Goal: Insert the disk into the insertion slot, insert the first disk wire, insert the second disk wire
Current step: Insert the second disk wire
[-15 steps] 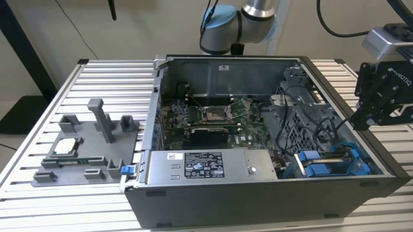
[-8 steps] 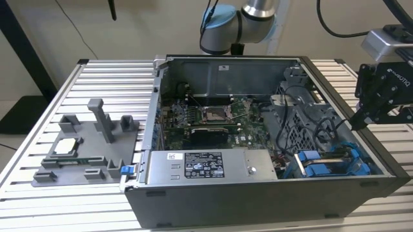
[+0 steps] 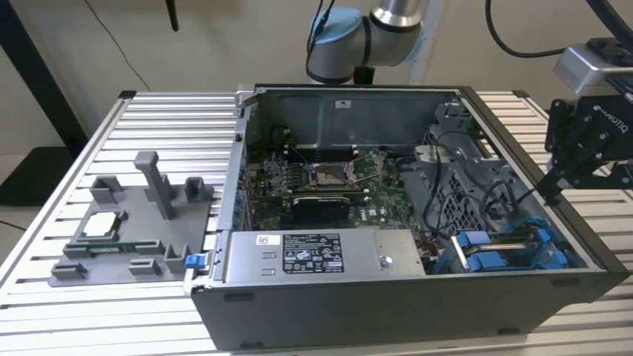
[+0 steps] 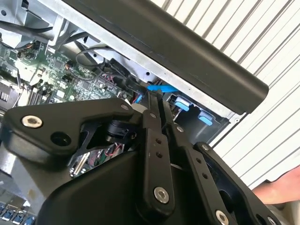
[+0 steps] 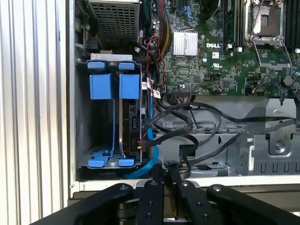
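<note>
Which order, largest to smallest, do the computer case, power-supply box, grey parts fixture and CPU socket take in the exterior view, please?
1. computer case
2. grey parts fixture
3. power-supply box
4. CPU socket

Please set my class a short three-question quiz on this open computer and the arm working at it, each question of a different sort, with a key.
1. True or false: the computer case lies open, with its motherboard on show.
2. Multiple choice: in the first wrist view, the cable curving between the drive cage and the gripper is A red, B blue, C yellow.
3. Short answer: in the exterior view, on which side of the case does the grey fixture tray stand?
Key: 1 true; 2 B; 3 the exterior view's left.
</note>
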Controlling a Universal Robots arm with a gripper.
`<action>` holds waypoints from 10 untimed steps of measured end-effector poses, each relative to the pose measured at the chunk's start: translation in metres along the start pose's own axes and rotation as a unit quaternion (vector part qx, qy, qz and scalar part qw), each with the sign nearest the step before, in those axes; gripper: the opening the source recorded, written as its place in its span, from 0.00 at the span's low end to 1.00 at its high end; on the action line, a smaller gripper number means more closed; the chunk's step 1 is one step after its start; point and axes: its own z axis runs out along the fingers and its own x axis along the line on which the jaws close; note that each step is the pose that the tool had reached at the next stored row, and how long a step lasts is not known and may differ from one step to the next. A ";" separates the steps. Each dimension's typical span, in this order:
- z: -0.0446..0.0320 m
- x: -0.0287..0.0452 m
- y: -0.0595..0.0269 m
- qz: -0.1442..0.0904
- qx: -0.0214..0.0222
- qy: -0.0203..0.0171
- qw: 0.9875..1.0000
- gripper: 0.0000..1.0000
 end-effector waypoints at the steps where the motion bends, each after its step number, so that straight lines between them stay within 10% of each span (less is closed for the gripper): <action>1: 0.0000 0.0000 0.0000 0.000 0.000 0.000 1.000 0.00; 10: -0.0052 0.0005 0.0002 0.000 -0.001 0.000 1.000 0.00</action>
